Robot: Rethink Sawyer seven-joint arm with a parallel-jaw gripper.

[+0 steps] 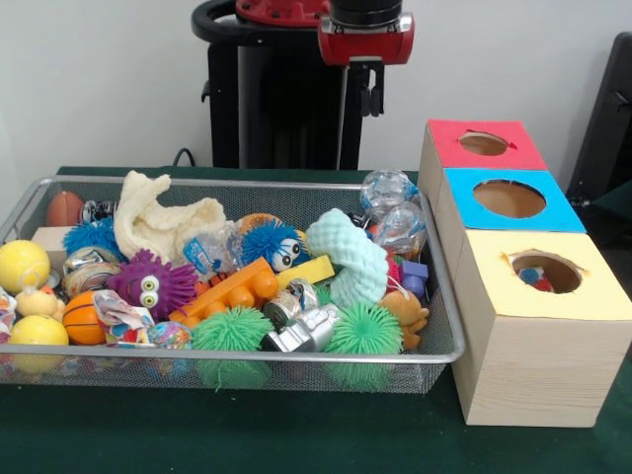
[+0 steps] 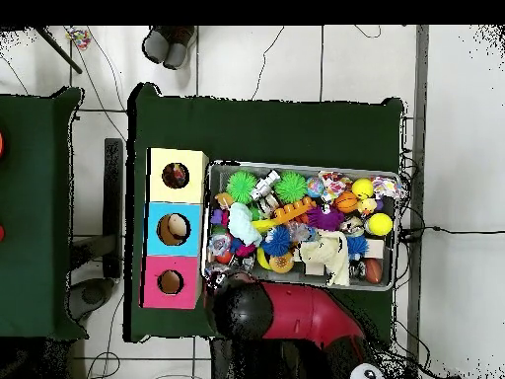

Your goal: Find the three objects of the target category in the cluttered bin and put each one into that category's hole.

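Note:
A wire mesh bin (image 1: 237, 357) (image 2: 316, 168) is piled with toys. Among them are two green spiky balls (image 1: 232, 331) (image 1: 367, 328), a blue one (image 1: 267, 240) and a purple one with eyes (image 1: 150, 283). Yellow balls (image 1: 22, 265) and an orange basketball (image 1: 84, 318) lie at the left end. Beside the bin stand three boxes with a hole in each top: red (image 1: 528, 156) (image 2: 192, 296), blue (image 1: 563, 212) (image 2: 194, 229) and yellow (image 1: 602, 296) (image 2: 192, 158). My gripper (image 1: 370, 94) hangs high behind the bin's far edge, apart from every toy. In the overhead view the arm (image 2: 245, 308) hides it.
An orange brick (image 1: 229, 288), a yellow brick (image 1: 308, 271), a teal foam piece (image 1: 351, 259), a cream cloth (image 1: 163, 222), clear plastic balls (image 1: 387, 193), a silver metal toy (image 1: 301, 331) and a small bear (image 1: 405, 311) crowd the bin. Something red and blue shows inside the yellow box's hole (image 1: 538, 276).

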